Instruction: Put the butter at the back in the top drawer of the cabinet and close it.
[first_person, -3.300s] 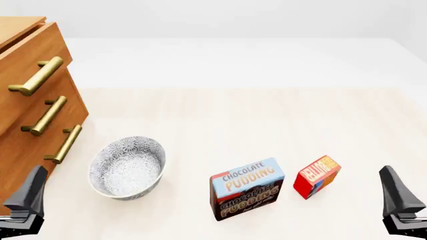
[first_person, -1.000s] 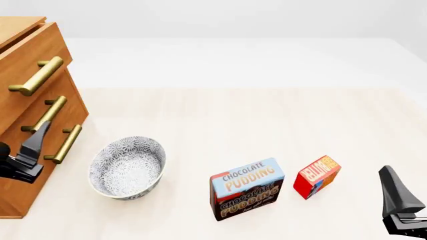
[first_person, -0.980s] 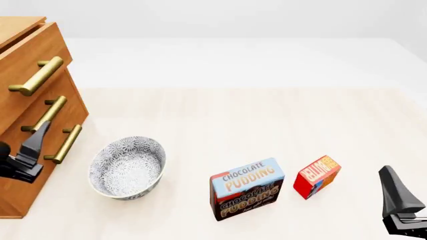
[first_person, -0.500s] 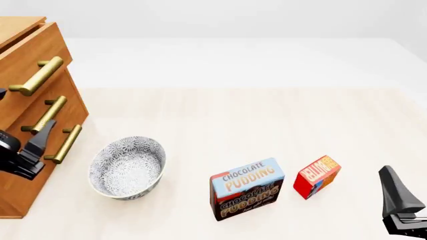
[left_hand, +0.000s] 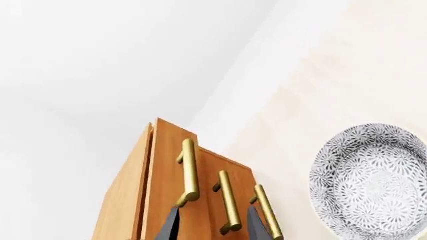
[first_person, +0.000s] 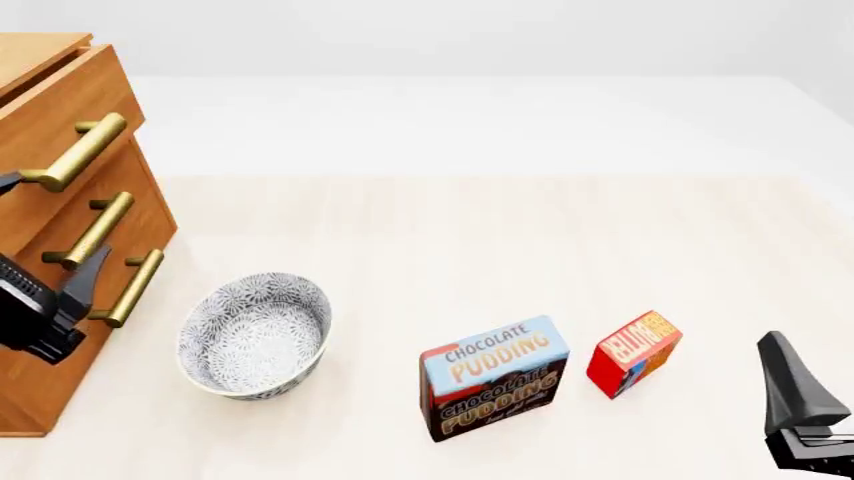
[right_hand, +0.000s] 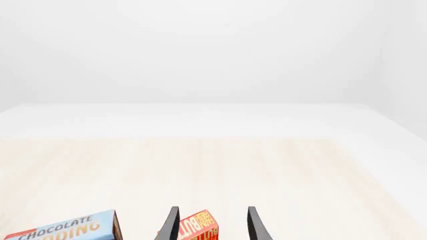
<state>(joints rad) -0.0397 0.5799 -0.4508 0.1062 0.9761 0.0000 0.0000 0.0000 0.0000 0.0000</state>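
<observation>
The butter (first_person: 634, 352), a small red box, stands on the table right of the pudding box; in the right wrist view the butter (right_hand: 198, 229) lies ahead between the fingers. My right gripper (first_person: 801, 400) (right_hand: 212, 225) hovers open near the front right corner, short of the butter. The cabinet (first_person: 54, 330) fills the left edge, its top drawer (first_person: 80, 105) (left_hand: 167, 170) carrying a brass handle (first_person: 74, 152) (left_hand: 189, 172). My left gripper (first_person: 51, 235) (left_hand: 212, 224) is open in front of the drawer fronts, the middle handle (left_hand: 227, 210) showing between its fingers.
A patterned grey bowl (first_person: 254, 335) (left_hand: 373, 182) sits just right of the cabinet's lower drawers. The blue-and-brown Chocolate Pudding box (first_person: 494, 378) (right_hand: 67, 231) stands between bowl and butter. Light wooden table (first_person: 467, 230) stretches behind them.
My left gripper has risen from the table's front left corner to the cabinet front and turned toward the handles. The right gripper and the boxes have not moved.
</observation>
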